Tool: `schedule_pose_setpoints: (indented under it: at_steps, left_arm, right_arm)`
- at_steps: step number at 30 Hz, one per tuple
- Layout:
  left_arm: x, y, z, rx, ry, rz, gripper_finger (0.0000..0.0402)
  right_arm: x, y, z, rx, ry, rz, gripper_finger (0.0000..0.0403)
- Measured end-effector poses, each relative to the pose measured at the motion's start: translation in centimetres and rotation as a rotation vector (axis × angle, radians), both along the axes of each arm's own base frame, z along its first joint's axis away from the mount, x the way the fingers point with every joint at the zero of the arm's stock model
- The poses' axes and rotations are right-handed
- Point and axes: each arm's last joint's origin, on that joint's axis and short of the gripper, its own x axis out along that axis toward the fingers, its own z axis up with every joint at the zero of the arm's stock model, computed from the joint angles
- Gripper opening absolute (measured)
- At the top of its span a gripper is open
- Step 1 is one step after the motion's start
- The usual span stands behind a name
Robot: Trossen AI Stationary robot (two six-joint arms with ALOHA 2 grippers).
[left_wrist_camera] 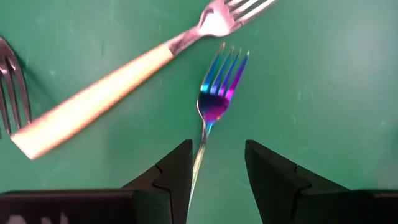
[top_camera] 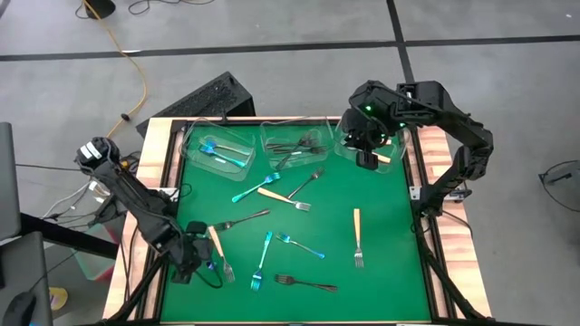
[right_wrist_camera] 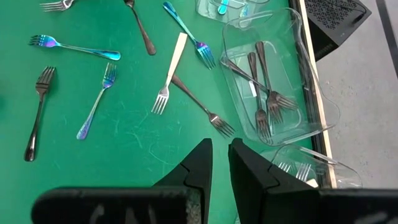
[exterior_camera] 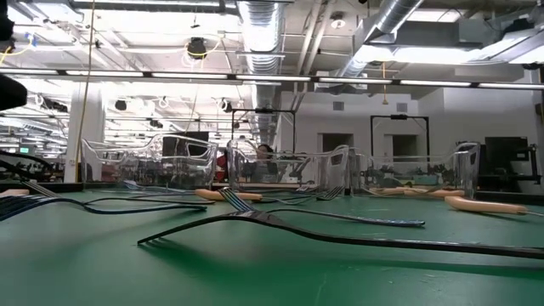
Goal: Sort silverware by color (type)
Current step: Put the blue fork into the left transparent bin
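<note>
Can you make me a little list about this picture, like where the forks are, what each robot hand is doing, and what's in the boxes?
Table: green mat, forks scattered on it
Left gripper: low at the near left corner, fingers open either side of a blue fork, not closed on it
Beside it: cream-handled fork
Right gripper: above the right tub, nearly closed, empty
Left tub: blue forks
Middle tub: dark forks
Loose on mat: blue, dark and cream forks
</note>
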Motion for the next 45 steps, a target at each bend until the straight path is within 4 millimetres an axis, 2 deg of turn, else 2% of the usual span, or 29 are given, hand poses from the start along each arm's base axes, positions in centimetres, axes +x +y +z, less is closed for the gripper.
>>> schedule_pose_setpoints:
  at_steps: [9,13,22,25,29,31,37,43,45]
  left_arm:
    - [-0.5,0.0,-1.4,0.035,0.029,-0.006,0.013]
    - [-0.5,-0.4,-2.7,0.015,0.087,-0.06,0.013]
    - [-0.3,-0.7,-4.4,0.096,0.158,-0.137,0.0125]
    - [-0.2,-0.8,-4.9,0.122,0.18,-0.145,0.0097]
    - [-0.1,-0.7,-5.0,0.144,0.173,-0.148,0.0026]
    - [-0.1,-0.6,-4.9,0.146,0.163,-0.143,0.0009]
    - [0.0,-0.4,-3.5,0.159,0.077,-0.07,0.0002]
    - [0.2,0.5,0.8,0.146,-0.223,0.091,0.0001]
    - [0.1,1.0,2.8,0.143,-0.377,0.147,0.0]
  right_arm:
    - [0.1,0.0,0.1,0.012,-0.013,-0.019,0.0077]
    - [0.1,0.0,0.0,0.014,-0.01,-0.022,0.0077]
    - [0.1,0.0,0.0,0.014,-0.01,-0.022,0.0077]
    - [0.1,0.0,0.0,0.014,-0.011,-0.022,0.0077]
    - [0.1,0.0,0.0,0.014,-0.012,-0.022,0.0077]
    - [0.1,0.0,0.1,0.014,-0.013,-0.022,0.0077]
    - [0.4,0.3,0.2,0.007,-0.044,-0.007,0.0077]
    - [0.6,2.0,1.1,-0.029,-0.127,0.093,0.0077]
    - [0.7,2.6,1.4,-0.04,-0.159,0.128,0.0077]
